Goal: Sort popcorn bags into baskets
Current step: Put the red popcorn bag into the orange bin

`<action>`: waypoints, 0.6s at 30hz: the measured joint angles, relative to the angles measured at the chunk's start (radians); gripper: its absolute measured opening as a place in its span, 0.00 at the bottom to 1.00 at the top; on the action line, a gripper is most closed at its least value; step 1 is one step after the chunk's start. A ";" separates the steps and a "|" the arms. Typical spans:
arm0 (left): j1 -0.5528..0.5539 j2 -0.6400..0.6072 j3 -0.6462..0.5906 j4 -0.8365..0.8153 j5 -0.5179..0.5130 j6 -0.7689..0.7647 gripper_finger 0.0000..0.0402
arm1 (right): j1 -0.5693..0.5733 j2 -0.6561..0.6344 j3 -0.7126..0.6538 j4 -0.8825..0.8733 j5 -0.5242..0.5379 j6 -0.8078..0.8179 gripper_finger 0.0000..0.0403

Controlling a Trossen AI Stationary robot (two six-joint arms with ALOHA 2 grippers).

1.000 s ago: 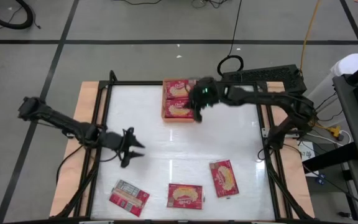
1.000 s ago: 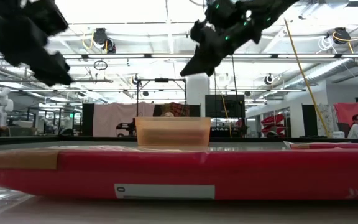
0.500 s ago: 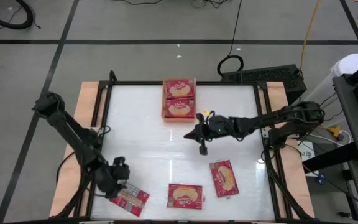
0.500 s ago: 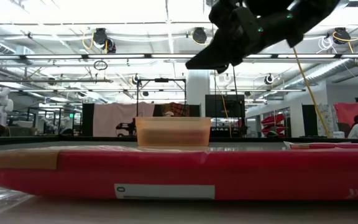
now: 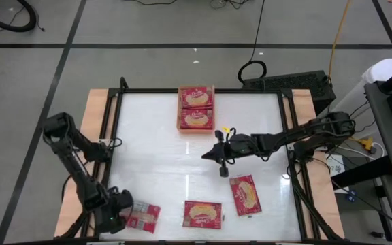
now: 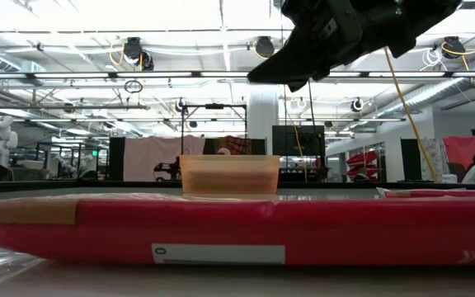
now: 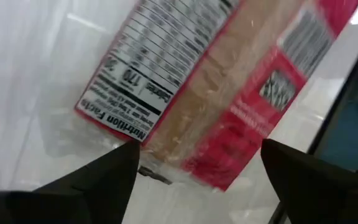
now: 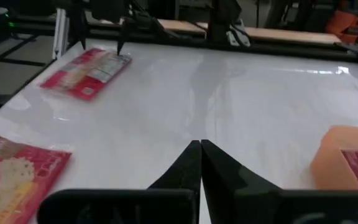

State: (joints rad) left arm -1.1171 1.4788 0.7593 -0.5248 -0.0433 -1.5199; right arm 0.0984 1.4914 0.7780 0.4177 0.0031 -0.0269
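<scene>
Hovering over a back-side-up popcorn bag (image 7: 210,87) at the tabletop's (image 5: 182,150) near-left corner, left gripper (image 7: 194,168) has fingers spread, apparently for a grasp. Right gripper (image 8: 201,163), fingers pressed together and empty, waits mid-table. Orange basket (image 5: 196,109) at the far edge holds two bags.

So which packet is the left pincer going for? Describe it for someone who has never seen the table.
Start at the white table: three loose packets lie along the edge opposite the orange tray. It is the corner one, under the open left pincer. Only it lies back up, nutrition label showing.
</scene>
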 joint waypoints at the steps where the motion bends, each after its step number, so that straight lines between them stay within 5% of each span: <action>1: -0.015 0.007 0.000 -0.002 0.000 -0.032 0.85 | 0.003 0.000 0.000 0.008 0.000 0.000 0.01; 10: -0.076 0.081 0.004 0.005 -0.042 -0.184 0.80 | 0.036 0.000 0.000 0.072 0.058 0.008 0.01; 18: 0.036 0.109 0.000 -0.177 -0.293 -0.171 0.74 | 0.062 0.000 0.000 0.080 0.105 0.048 0.01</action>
State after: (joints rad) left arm -1.0807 1.5882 0.7594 -0.7016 -0.3364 -1.6909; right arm 0.1604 1.4914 0.7780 0.4973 0.1085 0.0214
